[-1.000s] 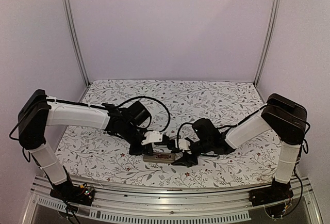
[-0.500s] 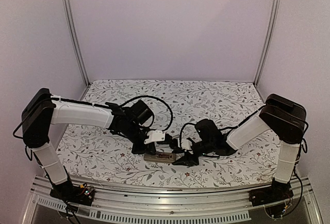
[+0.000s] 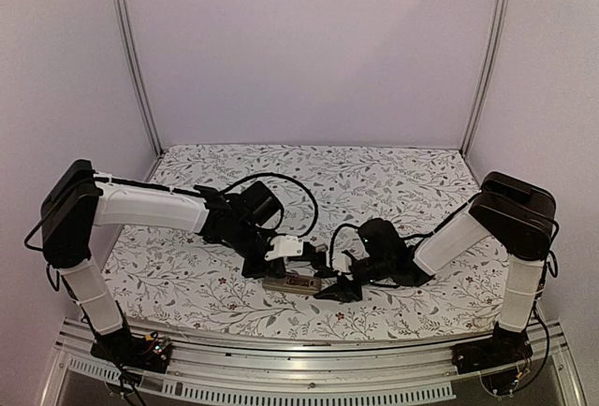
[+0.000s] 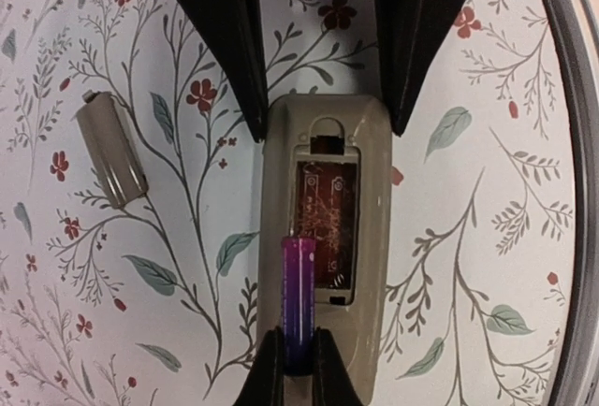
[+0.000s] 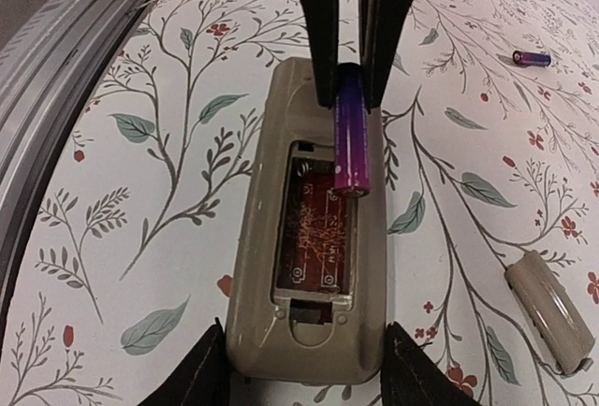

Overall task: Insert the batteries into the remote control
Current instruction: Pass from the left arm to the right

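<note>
The remote control [image 4: 372,238] is laid back-up on the floral cloth [image 4: 487,238]. Its long axis is set straight out from the left gripper [image 4: 328,130] toward the right gripper [image 5: 348,97], so that one end is met by each.

A battery [image 5: 348,139] is carried lengthwise along that same axis. Its blue end is clamped between the closely drawn black fingers of the left gripper. Its magenta end is pointed away from them, over the open recess and toward the right gripper. It is held over one long edge of the recess rather than its middle. Whether it is touching the recess cannot be told.

The right gripper's fingers are spread to the width of the remote and set against its two long sides at its near end; they appear to be pressed on it.

The remote's back is seen as a smooth greyish-tan slab with rounded corners. Inside the rectangular recess a reddish-brown board with fine pale traces is exposed.

A second battery [image 5: 531,58], a small purple and blue cylinder, is left lying on the cloth. In the right wrist view it is seen beyond the right gripper's fingers and off to one side, well apart from the remote.

A cover piece [image 4: 110,149], a grey-tan curved oblong, is seen lying flat on the cloth, out to the side of one finger of the right gripper and apart from the remote.
</note>
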Tool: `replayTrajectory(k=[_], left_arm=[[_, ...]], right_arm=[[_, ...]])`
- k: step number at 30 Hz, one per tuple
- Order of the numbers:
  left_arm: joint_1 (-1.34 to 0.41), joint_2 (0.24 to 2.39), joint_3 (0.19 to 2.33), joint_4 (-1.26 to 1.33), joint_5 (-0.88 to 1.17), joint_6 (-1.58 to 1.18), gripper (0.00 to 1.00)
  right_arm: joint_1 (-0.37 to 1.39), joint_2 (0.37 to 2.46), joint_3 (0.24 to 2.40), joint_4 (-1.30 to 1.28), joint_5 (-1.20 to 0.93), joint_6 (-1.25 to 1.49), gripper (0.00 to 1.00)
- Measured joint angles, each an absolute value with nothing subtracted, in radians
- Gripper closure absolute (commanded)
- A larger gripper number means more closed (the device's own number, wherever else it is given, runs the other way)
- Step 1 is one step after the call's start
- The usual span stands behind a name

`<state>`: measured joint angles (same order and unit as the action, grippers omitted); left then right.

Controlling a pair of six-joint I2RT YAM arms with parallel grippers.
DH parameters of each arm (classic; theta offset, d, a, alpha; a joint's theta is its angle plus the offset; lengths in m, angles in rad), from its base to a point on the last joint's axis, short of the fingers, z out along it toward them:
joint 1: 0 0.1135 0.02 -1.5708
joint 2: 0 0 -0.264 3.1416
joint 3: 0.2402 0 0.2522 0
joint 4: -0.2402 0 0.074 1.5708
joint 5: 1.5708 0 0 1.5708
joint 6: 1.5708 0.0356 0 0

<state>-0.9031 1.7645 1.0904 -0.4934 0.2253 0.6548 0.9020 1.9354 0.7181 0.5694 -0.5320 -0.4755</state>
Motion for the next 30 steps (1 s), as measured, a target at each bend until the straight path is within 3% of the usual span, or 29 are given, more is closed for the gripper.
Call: replayTrajectory(k=[5,15,21,30], left_arm=[[-0.896,1.771,1.102,-0.496,0.248,0.665,1.00],[-0.890,1.777,1.110,-0.515,0.315,0.687,1.00],[-0.878,1.748,1.100,-0.521,0.334,0.680,1.00],[-0.878,1.670,1.107,-0.522,0.383,0.639,1.00]], right_arm=[[0.903,1.930,0.708,0.588,-0.519,-0.484,0.28],[0.910,1.836,0.639,0.644,-0.507,-0.464,0.26],[0.910,1.736,0.616,0.784,-0.559,-0.434,0.37],[0.909,1.789,0.590,1.000,-0.573,-0.327,0.50]])
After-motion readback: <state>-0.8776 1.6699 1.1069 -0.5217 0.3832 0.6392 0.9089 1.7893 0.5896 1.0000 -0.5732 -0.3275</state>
